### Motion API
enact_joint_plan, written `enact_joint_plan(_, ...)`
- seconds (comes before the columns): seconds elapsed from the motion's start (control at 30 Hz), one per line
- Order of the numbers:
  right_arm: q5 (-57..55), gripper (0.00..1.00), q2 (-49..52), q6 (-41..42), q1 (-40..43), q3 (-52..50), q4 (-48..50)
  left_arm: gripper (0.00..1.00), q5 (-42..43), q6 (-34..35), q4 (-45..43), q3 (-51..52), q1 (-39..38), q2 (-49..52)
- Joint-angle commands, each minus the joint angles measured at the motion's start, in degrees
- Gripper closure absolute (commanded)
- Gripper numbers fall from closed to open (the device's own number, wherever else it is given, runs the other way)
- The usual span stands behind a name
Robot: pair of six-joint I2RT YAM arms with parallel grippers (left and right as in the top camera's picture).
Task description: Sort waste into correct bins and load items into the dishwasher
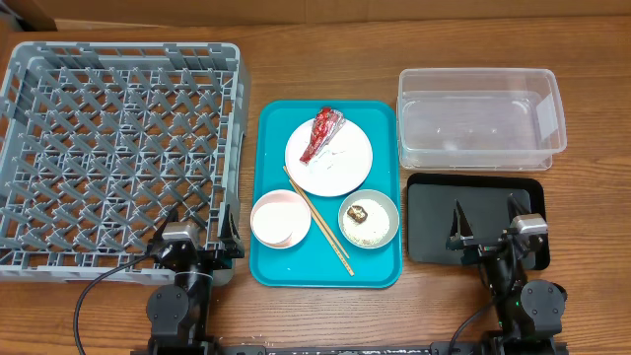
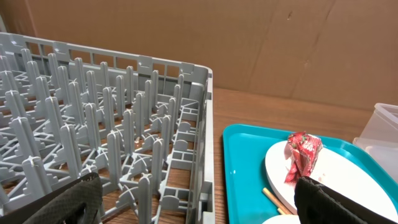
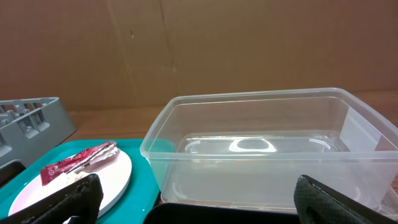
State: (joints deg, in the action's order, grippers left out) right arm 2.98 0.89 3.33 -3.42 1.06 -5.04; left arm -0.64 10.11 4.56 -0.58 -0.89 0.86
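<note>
Two bowls are counted on the teal tray (image 1: 330,268) at the middle of the table: a pale pink bowl (image 1: 280,218) at the tray's near-left corner and a pale grey-green bowl (image 1: 383,212) at its near-right corner. Loose rice grains (image 1: 373,231) and one small brown lump (image 1: 360,210) are seen inside the grey-green bowl. One round white plate (image 1: 340,170) is set toward the tray's far edge, with one red wrapper (image 1: 323,133) lying on it. Two chopsticks (image 1: 317,219) are laid side by side between the bowls, their far ends touching the plate's near rim.

Two bins are found toward the table's right edge: one clear tub (image 1: 480,118) at the far side and one black tray (image 1: 431,212) just in front of it. One grey dish rack (image 1: 118,158) fills the table's left side, from the far-left corner almost to the near edge.

Two arms are posed low at the near edge. The left gripper (image 1: 200,237) is held over the rack's near-right corner, its fingers spread wide with nothing between them. The right gripper (image 1: 486,229) is held over the black tray, likewise spread wide and carrying nothing.
</note>
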Motion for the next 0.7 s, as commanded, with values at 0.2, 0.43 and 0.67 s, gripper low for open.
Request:
enact_joint_plan(0.2, -0.39, 0.0, -0.48, -0.17, 0.17, -0.59, 0.39, 0.0, 0.63, -0.7, -0.11, 0.28, -0.31, -0.59)
enact_joint_plan(0.43, -0.39, 0.0, -0.48, -0.17, -0.68, -0.59, 0.39, 0.0, 0.63, -0.7, -0.11, 0.28, -0.31, -0.59)
enact_joint_plan(0.67, -0.39, 0.0, -0.48, -0.17, -0.68, -0.59, 0.39, 0.0, 0.61, -0.7, -0.11, 0.28, -0.31, -0.59)
